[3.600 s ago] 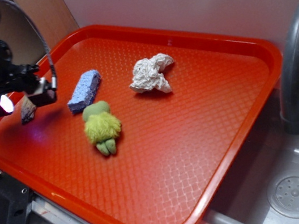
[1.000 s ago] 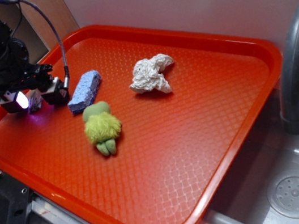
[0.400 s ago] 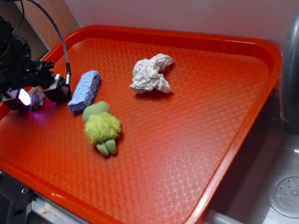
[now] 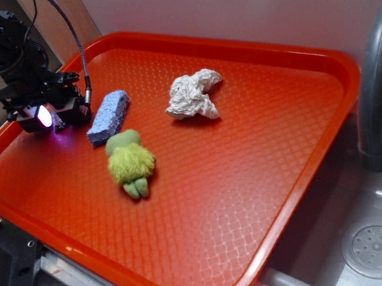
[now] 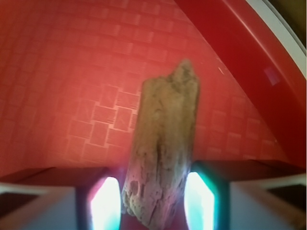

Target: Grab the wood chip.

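Tan-brown wood chip [image 5: 163,153], red waffle-patterned tray [image 4: 269,174], blue sponge [image 4: 108,116], green plush [image 4: 130,162].

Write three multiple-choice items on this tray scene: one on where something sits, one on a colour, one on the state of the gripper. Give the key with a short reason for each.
1. Where does the sponge lie?
A. in the sink
B. on the tray, right beside the gripper
C. on top of the crumpled paper

2. What colour is the plush toy?
A. green
B. white
C. blue

3. What is the gripper doing?
A. hanging open and empty
B. closed on the wood chip
C. closed on the sponge

Key: 1 B, the exterior view shows it on the red surface next to the gripper. 2 A, its fuzzy body is yellow-green. 3 B, the wrist view shows the chip between the two fingers.
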`<state>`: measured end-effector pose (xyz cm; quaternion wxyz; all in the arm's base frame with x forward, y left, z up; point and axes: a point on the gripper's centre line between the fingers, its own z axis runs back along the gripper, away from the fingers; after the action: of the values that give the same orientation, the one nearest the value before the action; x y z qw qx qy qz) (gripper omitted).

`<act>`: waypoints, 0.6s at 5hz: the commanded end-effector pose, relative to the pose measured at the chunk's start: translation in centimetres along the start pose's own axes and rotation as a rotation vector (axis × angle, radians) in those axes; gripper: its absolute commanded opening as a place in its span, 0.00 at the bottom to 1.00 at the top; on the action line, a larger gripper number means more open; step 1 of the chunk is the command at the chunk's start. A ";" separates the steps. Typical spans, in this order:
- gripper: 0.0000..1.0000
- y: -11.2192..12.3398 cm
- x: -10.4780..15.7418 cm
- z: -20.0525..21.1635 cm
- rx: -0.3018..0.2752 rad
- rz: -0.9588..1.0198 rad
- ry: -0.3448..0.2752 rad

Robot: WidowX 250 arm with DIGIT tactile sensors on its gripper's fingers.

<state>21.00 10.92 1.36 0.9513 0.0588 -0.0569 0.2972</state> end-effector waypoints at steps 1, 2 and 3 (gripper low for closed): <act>0.00 1.1 -1.1 -0.3 0.008 -0.011 0.014; 0.00 1.0 -1.1 -0.3 0.005 -0.021 0.016; 0.00 1.0 -1.4 0.2 -0.018 -0.050 0.032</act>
<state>20.55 10.30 1.52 0.9597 0.0456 -0.0485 0.2732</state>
